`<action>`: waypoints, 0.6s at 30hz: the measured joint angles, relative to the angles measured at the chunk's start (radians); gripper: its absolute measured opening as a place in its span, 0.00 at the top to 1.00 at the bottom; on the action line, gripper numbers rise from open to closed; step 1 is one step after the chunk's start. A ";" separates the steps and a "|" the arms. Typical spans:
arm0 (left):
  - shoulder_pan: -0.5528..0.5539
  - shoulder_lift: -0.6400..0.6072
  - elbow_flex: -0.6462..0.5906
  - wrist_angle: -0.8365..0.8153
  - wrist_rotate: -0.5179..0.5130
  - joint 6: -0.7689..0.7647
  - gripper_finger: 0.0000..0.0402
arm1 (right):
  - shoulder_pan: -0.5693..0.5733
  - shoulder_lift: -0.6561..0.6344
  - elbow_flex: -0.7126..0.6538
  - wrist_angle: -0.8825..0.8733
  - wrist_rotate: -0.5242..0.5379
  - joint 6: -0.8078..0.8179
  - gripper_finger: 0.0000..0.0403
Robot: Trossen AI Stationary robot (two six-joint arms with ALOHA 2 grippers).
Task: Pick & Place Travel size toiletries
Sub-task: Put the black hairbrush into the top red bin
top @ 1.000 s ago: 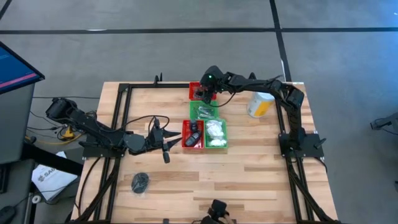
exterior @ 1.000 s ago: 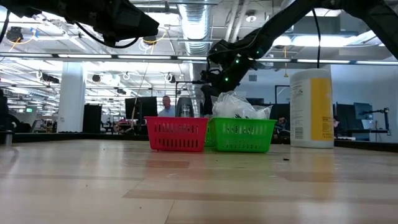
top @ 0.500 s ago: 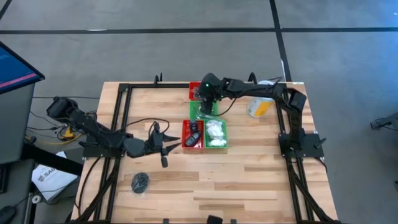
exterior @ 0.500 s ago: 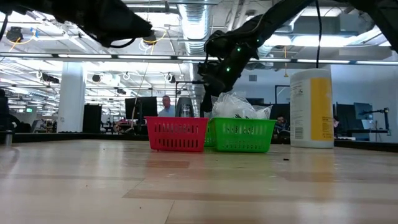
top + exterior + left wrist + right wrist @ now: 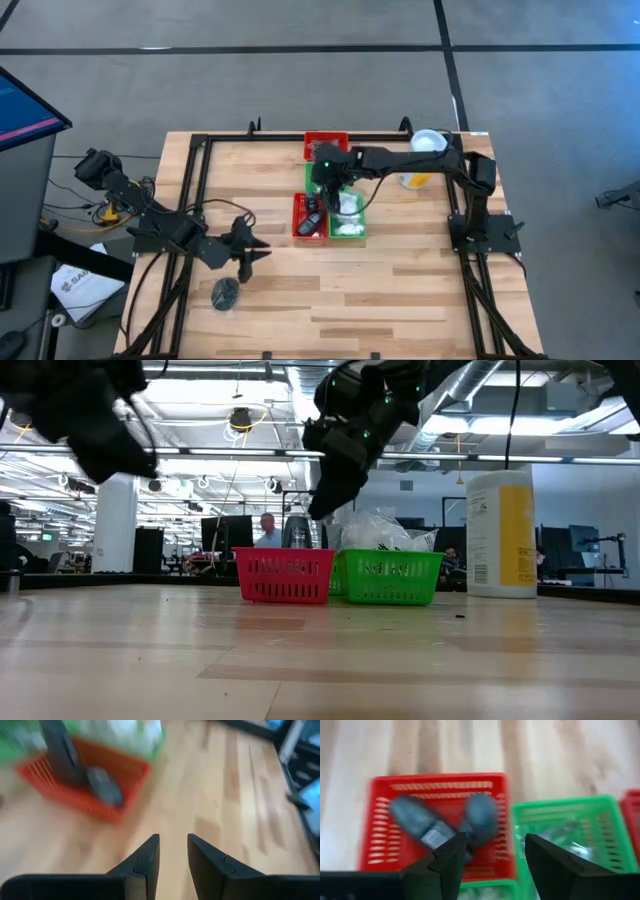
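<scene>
While the left claw (image 5: 247, 262), slightly parted and empty, hangs just above the lone dark disc (image 5: 225, 293) on the table (image 5: 400, 290), the right claw (image 5: 490, 855) hovers partly open and empty over the baskets.

You see dark oblong objects lying in the near red tray, white puffy lumps (image 5: 346, 212) heaped in the green tray beside it, and one dark packet (image 5: 225, 293) alone on bare wood.
</scene>
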 joint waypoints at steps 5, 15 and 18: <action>-0.032 -0.014 0.000 -0.172 0.152 -0.183 0.77 | 0.050 -0.004 0.000 -0.007 -0.001 0.000 0.53; -0.075 -0.014 0.000 -0.349 0.370 -0.464 0.77 | 0.101 -0.004 0.000 -0.008 0.001 0.000 0.54; -0.094 -0.014 0.000 -0.410 0.412 -0.540 0.77 | 0.100 -0.004 0.000 -0.008 0.001 0.001 0.54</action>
